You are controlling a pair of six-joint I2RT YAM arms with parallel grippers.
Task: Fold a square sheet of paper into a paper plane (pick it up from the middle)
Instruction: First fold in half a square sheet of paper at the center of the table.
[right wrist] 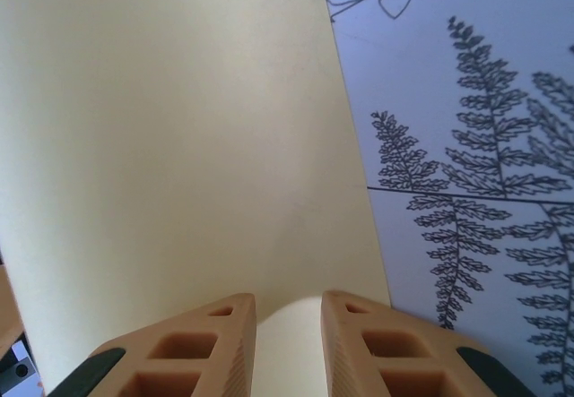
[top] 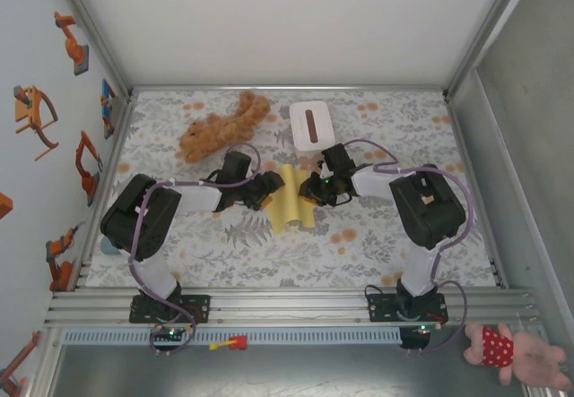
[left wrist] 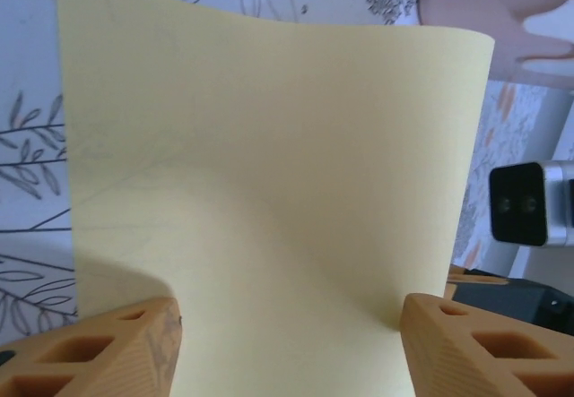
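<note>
The sheet of paper was a plain pale yellow with no print on it. The counter wore a white cloth patterned with grey ferns and leaves and scattered orange blossoms. The plush toy was a warm brown. The box was white with a brown slot. The left arm and right arm were black and white, with purple cables. The left end effector and right end effector had orange-tan fingers with black patches at the base. The side wall was pale blue with orange robot-arm stickers. A doll was pink, dressed in red with white dots.
</note>
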